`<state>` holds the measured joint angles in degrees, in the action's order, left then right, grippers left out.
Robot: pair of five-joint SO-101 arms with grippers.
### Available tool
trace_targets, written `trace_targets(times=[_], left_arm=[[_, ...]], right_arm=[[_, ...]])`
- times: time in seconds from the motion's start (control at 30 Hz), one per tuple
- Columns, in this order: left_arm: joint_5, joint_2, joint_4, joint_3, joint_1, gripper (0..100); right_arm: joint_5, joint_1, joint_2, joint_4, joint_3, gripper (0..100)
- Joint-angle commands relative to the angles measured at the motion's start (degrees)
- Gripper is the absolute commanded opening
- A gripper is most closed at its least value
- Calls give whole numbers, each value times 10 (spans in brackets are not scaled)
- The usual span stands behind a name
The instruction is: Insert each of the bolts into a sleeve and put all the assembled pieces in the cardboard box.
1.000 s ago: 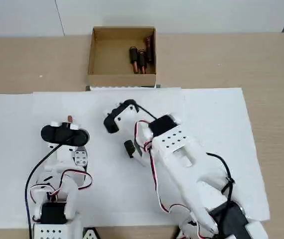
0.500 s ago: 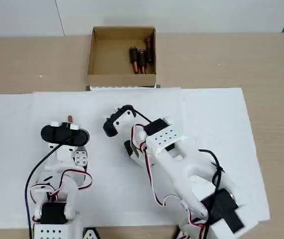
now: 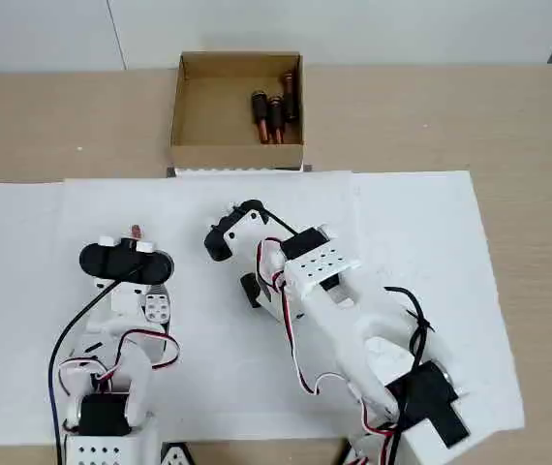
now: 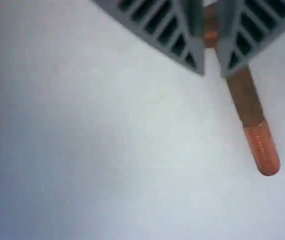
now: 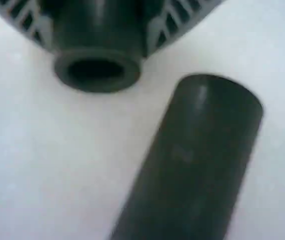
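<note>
My left gripper [image 4: 210, 62] is nearly shut but empty, above a copper bolt [image 4: 252, 130], whose shaft sticks out past the fingertips on the white paper. From above, the bolt's tip [image 3: 137, 231] shows just beyond the left arm's black head [image 3: 126, 260]. My right gripper [image 5: 100, 30] is shut on a dark sleeve [image 5: 97, 72], with its flanged open end facing the camera. A second dark cylinder [image 5: 192, 165] lies close beside it. In the high view, a dark sleeve [image 3: 250, 289] shows by the right arm's wrist. The cardboard box [image 3: 237, 155] at the back holds assembled pieces [image 3: 274, 111].
A white paper sheet [image 3: 421, 223] covers the table under both arms. The right arm's body [image 3: 353, 320] stretches diagonally across the sheet's right half. Bare wooden table [image 3: 431, 116] surrounds the box.
The right arm's rear links have swung and its head has shifted slightly on the sheet. The left arm and the bolt have stayed still.
</note>
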<state>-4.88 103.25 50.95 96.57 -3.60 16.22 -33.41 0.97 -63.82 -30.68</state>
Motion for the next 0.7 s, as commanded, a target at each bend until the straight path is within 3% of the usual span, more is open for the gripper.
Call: trace_targets(times=[0.0,0.33,0.67], left_arm=[[-4,4,2,-2,-1,6],[-17,4,4,-2,15,6],[-18,4,4,-2,14,6]], right_arm=[[2,-4,19,-40,39,2],[-2,15,155,-207,137,4],[-122,124,360,-291,135,4]])
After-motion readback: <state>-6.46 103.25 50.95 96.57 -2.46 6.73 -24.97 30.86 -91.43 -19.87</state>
